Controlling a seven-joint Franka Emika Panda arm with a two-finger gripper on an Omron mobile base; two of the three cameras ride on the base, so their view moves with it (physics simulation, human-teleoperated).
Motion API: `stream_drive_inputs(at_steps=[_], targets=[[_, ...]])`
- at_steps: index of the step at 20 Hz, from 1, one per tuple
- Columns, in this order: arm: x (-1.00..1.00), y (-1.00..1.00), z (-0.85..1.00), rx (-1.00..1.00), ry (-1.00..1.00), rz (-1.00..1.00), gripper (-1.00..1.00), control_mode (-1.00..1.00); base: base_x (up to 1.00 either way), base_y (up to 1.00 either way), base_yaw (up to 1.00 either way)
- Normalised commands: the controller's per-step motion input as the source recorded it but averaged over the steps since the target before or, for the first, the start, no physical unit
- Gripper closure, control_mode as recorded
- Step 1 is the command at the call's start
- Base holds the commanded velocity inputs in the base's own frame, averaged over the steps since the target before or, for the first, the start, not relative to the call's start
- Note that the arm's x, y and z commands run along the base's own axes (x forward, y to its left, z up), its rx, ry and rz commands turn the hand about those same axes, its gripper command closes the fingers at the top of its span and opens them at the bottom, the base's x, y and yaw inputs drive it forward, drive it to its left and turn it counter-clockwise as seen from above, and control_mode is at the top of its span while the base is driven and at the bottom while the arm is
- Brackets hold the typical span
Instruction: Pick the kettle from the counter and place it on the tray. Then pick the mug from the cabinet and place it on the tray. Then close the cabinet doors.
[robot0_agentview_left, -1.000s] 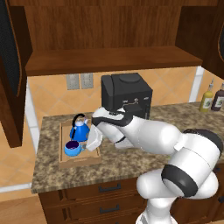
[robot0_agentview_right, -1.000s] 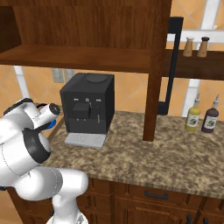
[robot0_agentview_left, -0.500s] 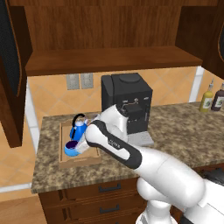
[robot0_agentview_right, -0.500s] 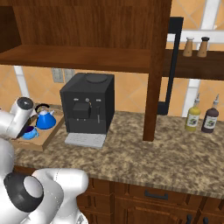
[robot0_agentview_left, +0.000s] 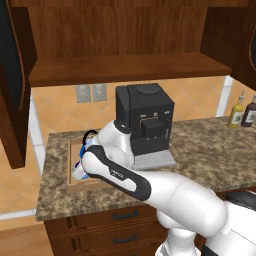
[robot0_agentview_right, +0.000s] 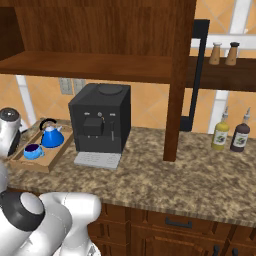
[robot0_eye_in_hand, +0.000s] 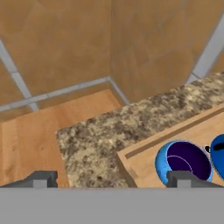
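The kettle (robot0_agentview_right: 51, 137) and mug (robot0_agentview_right: 32, 150) both sit on the tray (robot0_agentview_right: 47, 162) at the worktop's (robot0_agentview_right: 200, 185) left end, mug nearer the front edge. The end effector (robot0_eye_in_hand: 109, 179) is spread and empty, just beside the mug. Both cabinet doors (robot0_agentview_right: 198, 75) stand open; swinging toward them, the arm's elbow could clip the mug or drag the tray
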Motion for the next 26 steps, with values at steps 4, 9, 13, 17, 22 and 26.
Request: stream_drive_inputs(at_steps=[4,9,13,17,22,26], targets=[[-0.24,0.4,0.16,-0.09,0.0,0.0,-1.0,-1.0,0.0,0.0,0.0],[-0.25,0.41,0.14,-0.08,0.0,0.0,1.0,-1.0,0.0,0.0,0.0],[-0.03,0.14,0.02,-0.03,0.0,0.0,1.0,-1.0,0.0,0.0,0.0],[-0.08,0.19,0.0,0.0,0.0,0.0,1.0,-1.0,0.0,0.0,0.0],[-0.11,0.31,0.05,-0.03,-0.12,0.0,1.0,-1.0,0.0,0.0,0.0],[-0.09,0.12,0.0,-0.09,-0.35,0.0,1.0,-1.0,0.0,0.0,0.0]])
